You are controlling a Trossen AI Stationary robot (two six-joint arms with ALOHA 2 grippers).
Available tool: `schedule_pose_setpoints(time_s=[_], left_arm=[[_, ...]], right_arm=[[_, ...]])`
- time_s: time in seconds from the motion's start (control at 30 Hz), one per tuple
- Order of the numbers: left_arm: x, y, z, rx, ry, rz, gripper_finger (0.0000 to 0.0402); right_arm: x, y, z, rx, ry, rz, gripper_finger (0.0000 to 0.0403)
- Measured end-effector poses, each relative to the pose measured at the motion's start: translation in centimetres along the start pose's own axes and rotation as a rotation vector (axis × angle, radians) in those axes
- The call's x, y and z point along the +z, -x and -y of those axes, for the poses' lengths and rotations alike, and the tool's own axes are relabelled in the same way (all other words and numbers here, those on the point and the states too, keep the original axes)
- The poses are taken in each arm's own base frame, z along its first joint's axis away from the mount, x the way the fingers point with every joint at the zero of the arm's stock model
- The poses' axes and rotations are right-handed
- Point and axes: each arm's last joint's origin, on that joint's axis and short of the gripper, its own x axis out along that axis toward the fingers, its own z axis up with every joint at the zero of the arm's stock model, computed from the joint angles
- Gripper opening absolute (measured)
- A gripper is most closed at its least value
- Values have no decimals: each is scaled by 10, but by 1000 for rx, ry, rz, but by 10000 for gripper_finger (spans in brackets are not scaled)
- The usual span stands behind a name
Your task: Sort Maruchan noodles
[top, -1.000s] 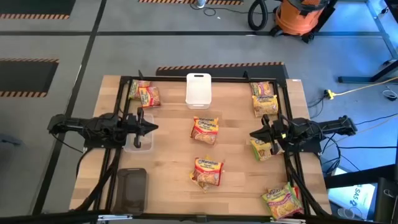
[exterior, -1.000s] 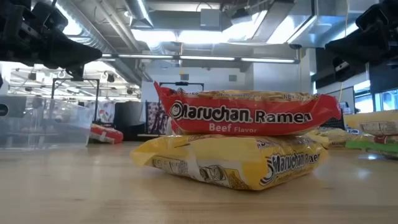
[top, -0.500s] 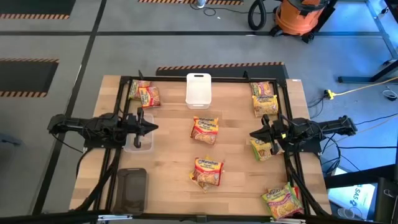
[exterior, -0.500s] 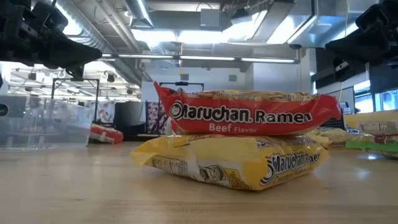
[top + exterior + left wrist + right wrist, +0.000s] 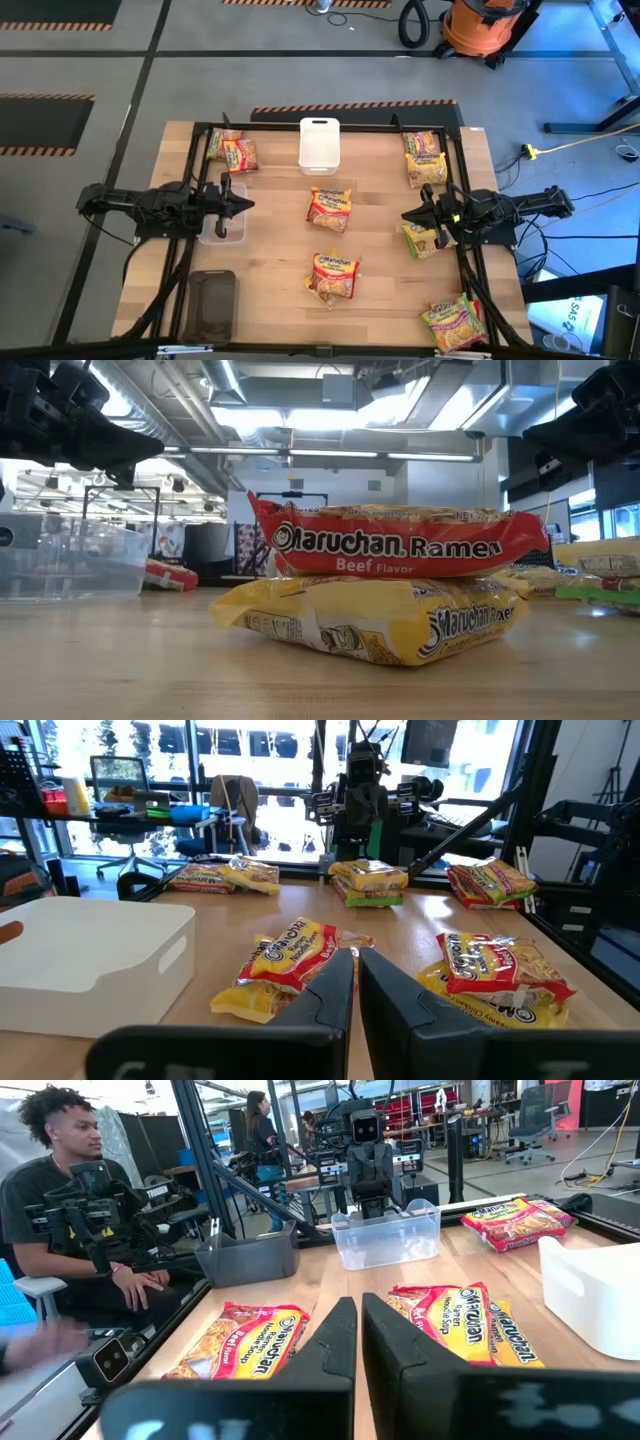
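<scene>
Several Maruchan packets lie flat on the wooden table in small piles: a middle pile [image 5: 330, 208], a near-middle pile [image 5: 333, 276] with a red packet [image 5: 390, 542] on a yellow one [image 5: 380, 622], a far-left pile [image 5: 232, 150], a far-right pile [image 5: 425, 155], one under the right arm [image 5: 422, 240] and one at the near right corner [image 5: 455, 322]. My left gripper [image 5: 246, 205] [image 5: 355, 988] hovers shut over the table's left side, above a clear bin, pointing right. My right gripper [image 5: 407, 215] [image 5: 358, 1332] hovers shut at the right side, pointing left.
A white bin [image 5: 319, 143] stands at the far middle, a clear bin [image 5: 222, 224] under the left gripper, a dark tray [image 5: 211, 305] at the near left. A black frame [image 5: 330, 127] runs around the table. A person [image 5: 60, 1210] sits beyond the table's near edge.
</scene>
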Motion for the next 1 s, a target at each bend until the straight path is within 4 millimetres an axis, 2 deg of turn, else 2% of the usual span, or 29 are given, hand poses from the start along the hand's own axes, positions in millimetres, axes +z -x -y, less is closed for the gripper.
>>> schedule_pose_setpoints(time_s=[0.53, 0.83, 1.0], left_arm=[[4, 0, 0, 13, 13, 41, 15], [26, 4, 0, 21, 173, 278, 15], [32, 5, -1, 63, 162, 345, 15]], right_arm=[[0, 0, 0, 0, -1, 2, 1], [10, 0, -1, 12, -97, 105, 1], [18, 2, 2, -140, -83, 212, 1]])
